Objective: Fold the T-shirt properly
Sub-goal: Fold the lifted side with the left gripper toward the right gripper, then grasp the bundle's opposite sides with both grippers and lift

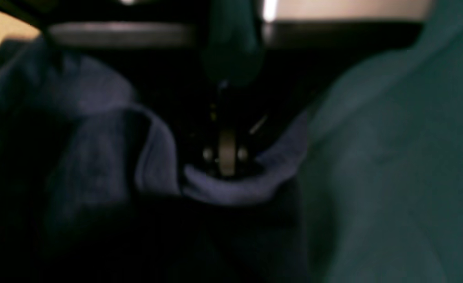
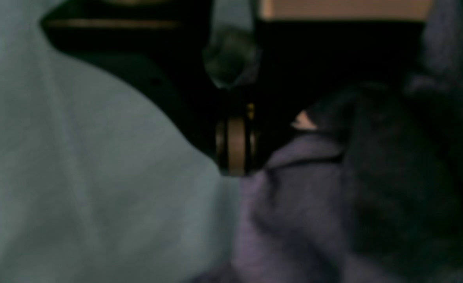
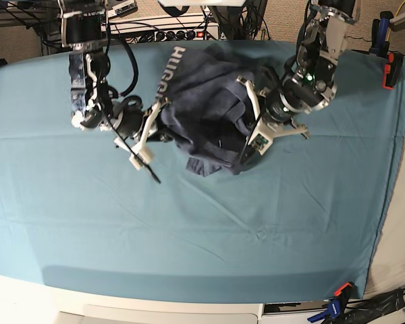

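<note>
The navy T-shirt is held up, bunched, between my grippers over the far middle of the table, with white letters "HUG" showing on its upper left fold. My left gripper, on the right of the base view, is shut on the T-shirt's right lower edge. The left wrist view shows a fold of the T-shirt pinched at its gripper. My right gripper is shut on the T-shirt's left edge. In the right wrist view, the closed gripper meets the T-shirt's hem. Both wrist views are dark and blurred.
A teal cloth covers the whole table, wrinkled near the front. Cables and a power strip lie behind the far edge. An orange-black clamp grips the right edge, and a blue clamp sits at the front right corner.
</note>
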Controlling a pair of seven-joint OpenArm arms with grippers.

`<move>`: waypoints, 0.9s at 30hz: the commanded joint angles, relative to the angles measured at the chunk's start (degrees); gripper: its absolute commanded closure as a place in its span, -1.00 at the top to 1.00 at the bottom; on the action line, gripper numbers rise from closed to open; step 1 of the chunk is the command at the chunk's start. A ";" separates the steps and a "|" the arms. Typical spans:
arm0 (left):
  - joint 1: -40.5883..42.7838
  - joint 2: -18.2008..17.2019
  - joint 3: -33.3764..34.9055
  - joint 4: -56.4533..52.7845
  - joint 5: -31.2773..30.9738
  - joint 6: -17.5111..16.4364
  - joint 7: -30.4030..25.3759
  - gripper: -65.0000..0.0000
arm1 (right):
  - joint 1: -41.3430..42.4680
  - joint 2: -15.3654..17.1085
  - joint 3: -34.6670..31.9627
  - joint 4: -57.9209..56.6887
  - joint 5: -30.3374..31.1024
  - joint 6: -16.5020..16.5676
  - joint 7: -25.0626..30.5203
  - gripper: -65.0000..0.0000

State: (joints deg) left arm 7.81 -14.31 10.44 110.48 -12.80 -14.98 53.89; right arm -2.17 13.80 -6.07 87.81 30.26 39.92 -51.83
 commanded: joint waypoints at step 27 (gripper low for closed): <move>-15.78 -3.65 -0.11 -9.14 1.31 0.13 -1.20 -1.00 | -12.39 0.15 -0.37 1.88 7.45 0.08 -5.84 -1.00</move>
State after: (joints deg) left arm -6.79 -17.34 10.50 100.62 -11.75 -15.05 53.69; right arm -13.52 13.32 -6.02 90.28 42.41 40.58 -51.22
